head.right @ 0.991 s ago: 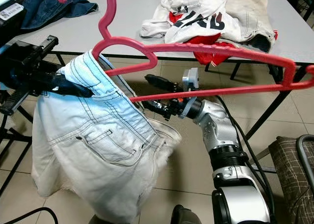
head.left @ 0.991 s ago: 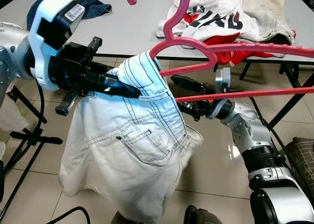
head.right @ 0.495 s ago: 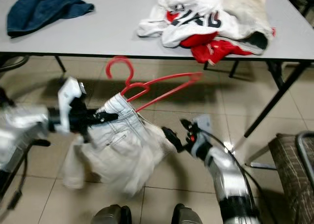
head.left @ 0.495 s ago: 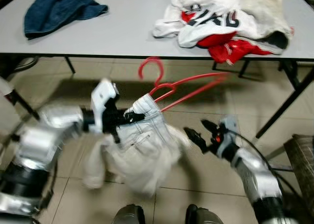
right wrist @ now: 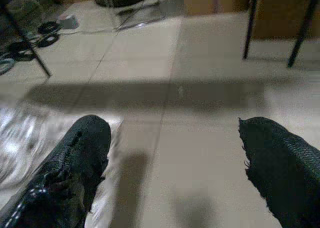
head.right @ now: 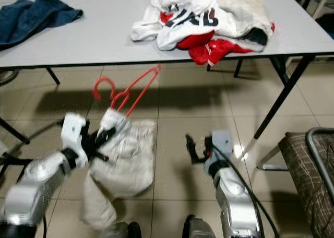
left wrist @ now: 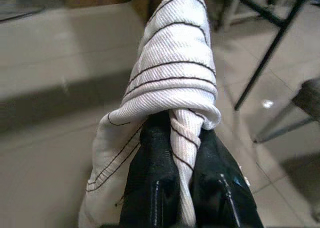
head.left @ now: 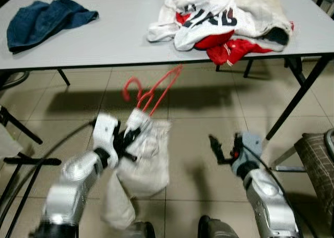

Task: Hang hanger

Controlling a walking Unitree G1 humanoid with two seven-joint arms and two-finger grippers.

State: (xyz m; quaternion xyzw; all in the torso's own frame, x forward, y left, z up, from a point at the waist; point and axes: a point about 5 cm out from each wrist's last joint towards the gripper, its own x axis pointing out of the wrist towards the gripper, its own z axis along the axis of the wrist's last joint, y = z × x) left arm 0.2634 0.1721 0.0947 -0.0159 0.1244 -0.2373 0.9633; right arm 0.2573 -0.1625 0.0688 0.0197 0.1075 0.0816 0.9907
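Note:
A red plastic hanger [head.left: 130, 83] sticks up out of the waistband of white denim jeans [head.left: 143, 159], its hook free in the air short of the table edge. My left gripper [head.left: 127, 139] is at about the height of the table top and shut on a fold of that waistband. In the left wrist view the two black fingers [left wrist: 152, 173] pinch the white denim [left wrist: 175, 63]. My right gripper [head.left: 215, 146] hangs open beside the jeans, apart from them, and holds nothing. The right wrist view shows its spread fingers [right wrist: 75, 163] above bare tiles.
A grey table [head.left: 115, 39] stands ahead with a blue garment [head.left: 44, 19] at its left and a pile of white and red clothes [head.left: 224, 16] at its right. A black stand [head.left: 21, 144] is at my left. A checked chair seat [head.left: 318, 154] is at my right.
Both arms have dropped from chest height to about the height of the table top. The jeans and hanger came down with the left gripper. The right gripper drew back from the hanger. The camera also shifted.

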